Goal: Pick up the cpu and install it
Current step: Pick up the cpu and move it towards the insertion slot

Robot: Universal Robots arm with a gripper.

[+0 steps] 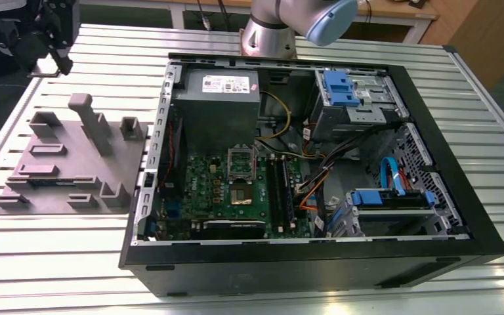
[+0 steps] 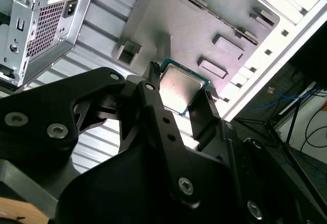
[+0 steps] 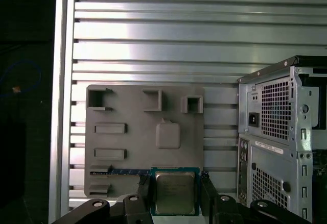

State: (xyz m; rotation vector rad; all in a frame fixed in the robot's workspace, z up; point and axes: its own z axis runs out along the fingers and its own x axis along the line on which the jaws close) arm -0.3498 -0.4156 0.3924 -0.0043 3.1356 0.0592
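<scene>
Gripper: the black gripper sits closest to the lens in both wrist views, clamped on the cpu, with one finger and the other against opposite edges of the chip.
Cpu: the cpu is between the fingers with its silver top facing the cameras and its thin green rim showing along the edges.
Contact: the chip hangs clear of the plate.
Moulded plate: the grey moulded plate lies directly behind the chip. A thin green strip runs along the plate's edge right next to the chip.
Table: a slatted aluminium table carries the plate and the case.
Computer case: the perforated metal back of the computer case stands beside the plate.
Exterior view, lower half: the case lies on its side, open, with the green motherboard inside. The plate is on the exterior view's left.
Exterior view, upper half: the grey box with a white label sits inside the case, and the arm is at the top edge.
</scene>
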